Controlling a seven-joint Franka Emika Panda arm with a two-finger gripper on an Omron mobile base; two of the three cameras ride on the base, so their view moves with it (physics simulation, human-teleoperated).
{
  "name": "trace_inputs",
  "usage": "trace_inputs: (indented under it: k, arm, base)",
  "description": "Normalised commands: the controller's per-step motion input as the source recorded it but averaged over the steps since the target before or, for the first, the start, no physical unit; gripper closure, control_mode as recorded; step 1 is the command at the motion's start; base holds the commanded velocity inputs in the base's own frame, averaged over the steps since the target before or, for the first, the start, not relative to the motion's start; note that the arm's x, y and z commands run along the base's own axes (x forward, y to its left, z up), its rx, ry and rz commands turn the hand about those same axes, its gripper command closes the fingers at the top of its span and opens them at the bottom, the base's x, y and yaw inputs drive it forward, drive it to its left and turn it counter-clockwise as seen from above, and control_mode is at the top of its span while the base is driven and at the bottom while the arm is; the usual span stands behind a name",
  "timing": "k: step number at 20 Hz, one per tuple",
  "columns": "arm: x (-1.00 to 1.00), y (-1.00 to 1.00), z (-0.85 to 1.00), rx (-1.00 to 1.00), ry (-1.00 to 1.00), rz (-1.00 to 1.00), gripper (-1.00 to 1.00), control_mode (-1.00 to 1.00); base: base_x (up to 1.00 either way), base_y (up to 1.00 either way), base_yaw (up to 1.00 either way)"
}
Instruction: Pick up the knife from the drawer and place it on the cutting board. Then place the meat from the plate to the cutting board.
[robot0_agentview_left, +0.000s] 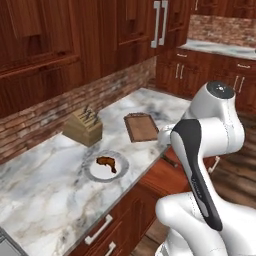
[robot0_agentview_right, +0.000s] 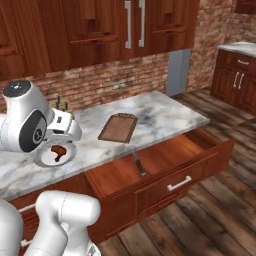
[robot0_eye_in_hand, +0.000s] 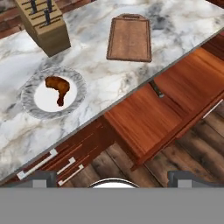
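Marble table (robot0_eye_in_hand: 105, 74) carried the empty cutting board (robot0_eye_in_hand: 129, 38) while the knife (robot0_agentview_right: 138, 165) lay in the open drawer (robot0_agentview_right: 165, 160) near the table's edge, where the spread, empty tool (robot0_eye_in_hand: 112, 179) risked clipping the overhang

The marble counter (robot0_eye_in_hand: 100, 83) is occupied by the cutting board (robot0_eye_in_hand: 130, 38), plate (robot0_eye_in_hand: 30, 103) and knife block (robot0_eye_in_hand: 45, 24). The knife (robot0_agentview_right: 138, 164) is laid on the drawer (robot0_agentview_right: 165, 157) floor
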Motion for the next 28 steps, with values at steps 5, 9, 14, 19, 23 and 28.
trace_inputs:
  k: [5,9,14,19,23,28]
  arm:
    - [0.0,0.0,0.0,0.0,0.0,0.0,-1.0,1.0]
    - [0.0,0.0,0.0,0.0,0.0,0.0,-1.0,1.0]
    - [0.0,0.0,0.0,0.0,0.0,0.0,-1.0,1.0]
    - [0.0,0.0,0.0,0.0,0.0,0.0,-1.0,1.0]
    - [0.0,0.0,0.0,0.0,0.0,0.0,-1.0,1.0]
    - [0.0,0.0,0.0,0.0,0.0,0.0,-1.0,1.0]
  base:
    - [0.15,0.71,-0.32]
    - [0.74,0.26,-0.27]
    - [0.99,0.15,-0.08]
    - [1.0,0.01,0.03]
    - [0.87,-0.35,0.19]
    - [0.59,-0.52,0.22]
